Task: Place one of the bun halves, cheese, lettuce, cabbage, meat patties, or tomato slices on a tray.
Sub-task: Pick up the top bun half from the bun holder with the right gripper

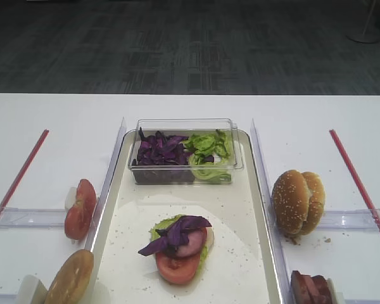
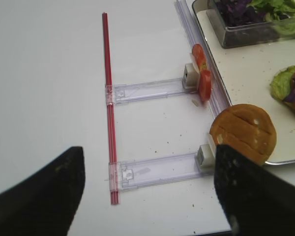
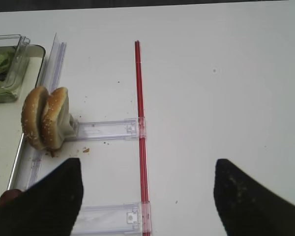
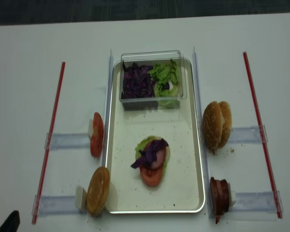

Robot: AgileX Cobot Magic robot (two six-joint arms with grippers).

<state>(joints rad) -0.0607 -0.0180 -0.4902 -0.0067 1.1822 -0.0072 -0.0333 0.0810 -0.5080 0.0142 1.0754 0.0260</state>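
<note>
The cream tray [image 1: 244, 215] [image 4: 186, 159] holds a stack of lettuce [image 1: 161, 227], a tomato slice [image 1: 177, 267] and cabbage [image 1: 177, 231]. Two sesame bun halves [image 1: 296, 201] [image 3: 44, 118] stand on edge right of the tray, with meat patties [image 1: 310, 288] [image 4: 219, 197] nearer the front. More tomato slices [image 1: 80, 209] [image 2: 202, 73] stand left of it. Cheese is out of view. My right gripper [image 3: 147, 196] is open and empty over the red strip [image 3: 140, 123], apart from the buns. My left gripper [image 2: 147, 196] is open and empty beside the smooth bun [image 2: 243, 132].
A clear box [image 1: 237, 155] at the tray's far end holds loose cabbage [image 1: 159, 152] and lettuce [image 1: 209, 152]. Clear plastic holders [image 2: 147, 91] [image 3: 108, 130] and red strips [image 1: 354, 177] [image 2: 108, 98] flank the tray. The table's front edge lies close behind my left gripper.
</note>
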